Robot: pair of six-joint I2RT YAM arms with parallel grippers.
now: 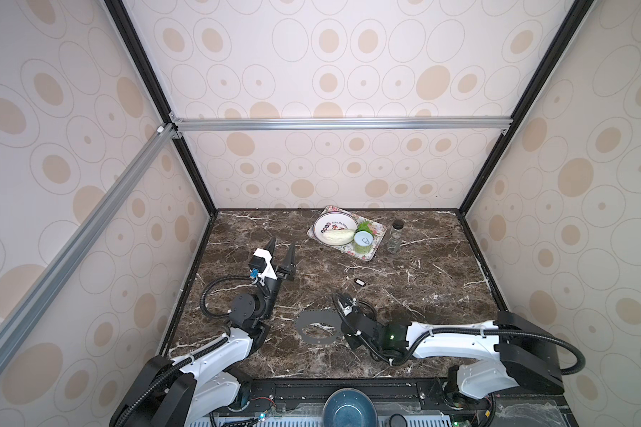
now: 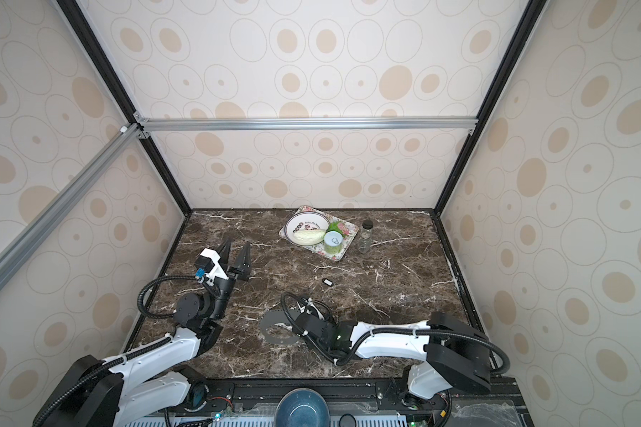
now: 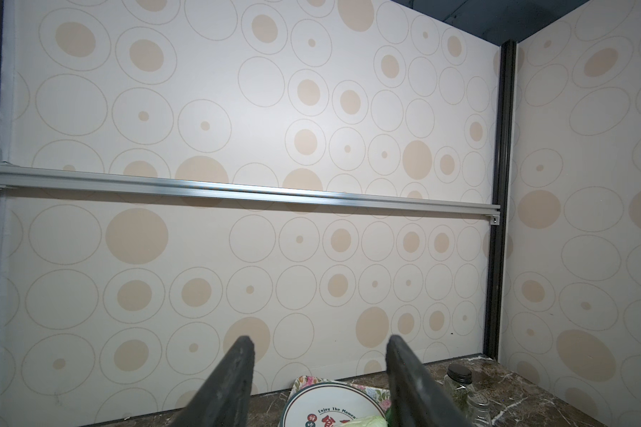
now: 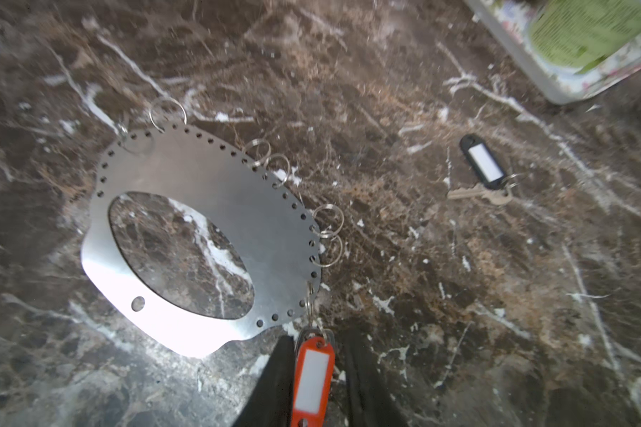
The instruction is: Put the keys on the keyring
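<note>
The keyring (image 4: 208, 185) lies flat on the dark marble tabletop (image 1: 441, 303), toward the front and just left of the right arm's wrist in both top views. Several small empty split rings (image 4: 328, 218) hang from holes along its rim. The red-tagged key (image 4: 313, 377) lies just beside that rim. Its own small ring meets the rim at one of the holes, but it is not clear whether it is threaded through.

The red tag sits between the two fingers of the right claw (image 4: 315, 340), whose jaws stand apart. One finger seems to lie against the tag's edge, and the other leaves a strip of bare marble, so the tag is not pinched.

The black-tagged key (image 4: 483, 162) lies alone farther back, well apart from the keyring and this claw.

The left claw (image 1: 282, 248) hangs raised over the left of the tabletop, jaws wide and holding nothing, well apart from the keyring.

At the back, a flowered tray (image 1: 376, 231) carries a white plate (image 1: 330, 225) and a green tin (image 1: 363, 242). A glass jar (image 1: 395, 236) stands just beside the tray.
</note>
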